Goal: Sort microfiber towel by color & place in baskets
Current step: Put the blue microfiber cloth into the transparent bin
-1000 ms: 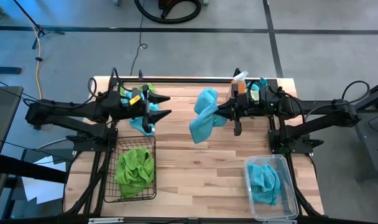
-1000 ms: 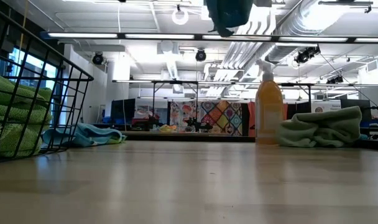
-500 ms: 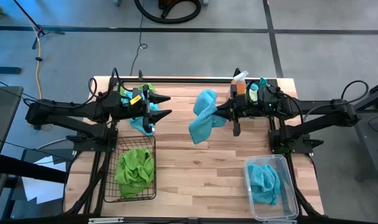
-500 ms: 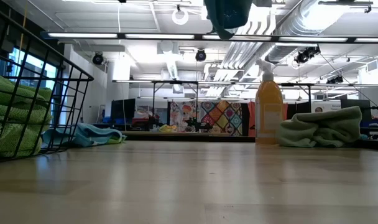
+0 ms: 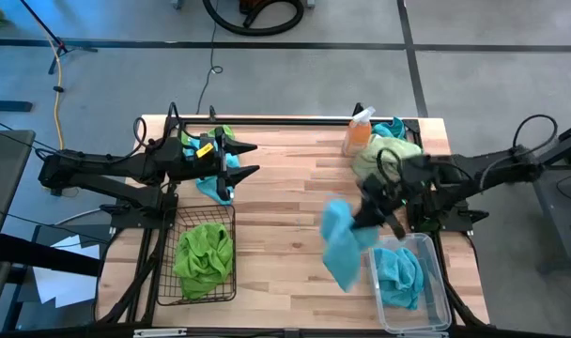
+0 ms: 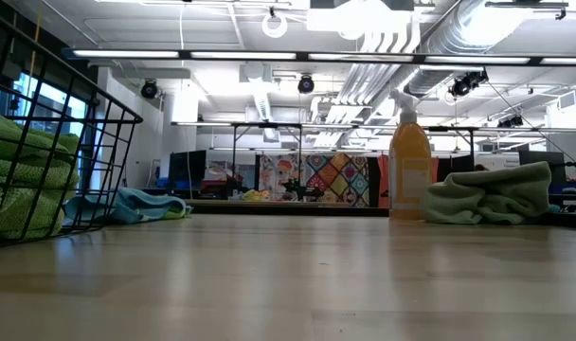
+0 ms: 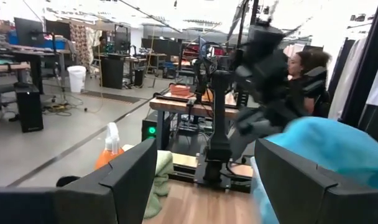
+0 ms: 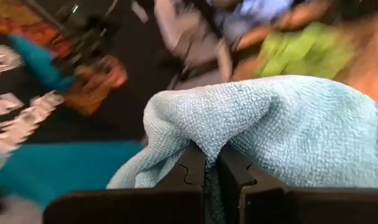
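My right gripper (image 5: 361, 223) is shut on a turquoise blue microfiber towel (image 5: 340, 248), which hangs just left of the clear plastic basket (image 5: 434, 302); another blue towel (image 5: 398, 274) lies in that basket. A lime green towel (image 5: 203, 255) fills the black wire basket (image 5: 231, 293). My left gripper (image 5: 255, 159) stands open above the far left of the table, over a blue towel (image 5: 215, 185) that lies flat there. A green towel (image 5: 384, 155) lies bunched at the far right. My right gripper pinches a bunched fold of the blue towel (image 8: 195, 134) between its two fingers (image 8: 188, 167). The fingers slant toward the table's near left. The towel drapes over and below them, slack and clear of the table.
An orange spray bottle (image 5: 358, 131) stands at the far edge beside the green towel (image 6: 487, 194). A bit of green cloth (image 5: 222, 133) shows behind the left arm. Bare wood lies in the middle of the table between the two baskets. A person (image 7: 307, 68) sits beyond the table.
My right gripper has swung from the far middle of the table toward the near right, rolling as it went, and has carried the blue towel along. The towel, still hanging, now sits beside the clear basket and is gone from the top of the low view.
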Controlling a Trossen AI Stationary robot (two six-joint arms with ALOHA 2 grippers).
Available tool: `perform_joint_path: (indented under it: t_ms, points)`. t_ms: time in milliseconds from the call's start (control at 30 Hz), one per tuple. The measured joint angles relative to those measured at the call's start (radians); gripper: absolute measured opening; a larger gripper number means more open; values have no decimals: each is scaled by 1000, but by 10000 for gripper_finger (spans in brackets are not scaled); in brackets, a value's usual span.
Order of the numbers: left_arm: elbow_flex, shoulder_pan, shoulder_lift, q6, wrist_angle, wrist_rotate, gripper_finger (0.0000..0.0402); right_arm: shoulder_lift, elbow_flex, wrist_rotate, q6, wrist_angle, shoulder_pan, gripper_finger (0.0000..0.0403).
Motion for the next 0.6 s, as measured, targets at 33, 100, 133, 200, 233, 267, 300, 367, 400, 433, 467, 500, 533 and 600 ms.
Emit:
perform_joint_path:
  t_ms: [33, 100, 133, 200, 233, 267, 300, 367, 400, 433, 467, 500, 533, 600]
  points:
    - [0, 0, 0, 6, 0, 0, 257, -9, 0, 3, 52, -24, 40, 0]
    - [0, 0, 0, 10, 0, 0, 257, -28, 0, 13, 169, -58, 120, 0]
    - [0, 0, 0, 10, 1, -1, 257, -37, 0, 15, 231, -69, 161, 0]
    - [0, 0, 0, 7, 2, -1, 257, -54, 0, 21, 354, -92, 242, 0]
    - [0, 0, 0, 7, 3, -1, 257, -62, 0, 31, 418, -100, 285, 0]
    - [0, 0, 0, 7, 5, -1, 257, -70, 0, 51, 477, -110, 327, 0]
    - [0, 0, 0, 7, 6, -1, 257, -80, 0, 78, 534, -125, 370, 0]
    - [0, 0, 0, 7, 5, -1, 257, -94, 0, 140, 632, -177, 454, 0]
    - [0, 0, 0, 7, 5, -1, 257, -98, 0, 167, 681, -216, 492, 0]
    - [0, 0, 0, 7, 5, -1, 257, -100, 0, 193, 722, -263, 530, 0]
    - [0, 0, 0, 7, 5, -1, 257, -99, 0, 216, 758, -321, 565, 0]
    - [0, 0, 0, 7, 5, -1, 257, -98, 0, 243, 788, -385, 598, 0]
    - [0, 0, 0, 7, 5, -1, 257, -94, 0, 269, 813, -445, 628, 0]
    - [0, 0, 0, 6, 5, -1, 257, -81, -2, 325, 848, -529, 675, 0]
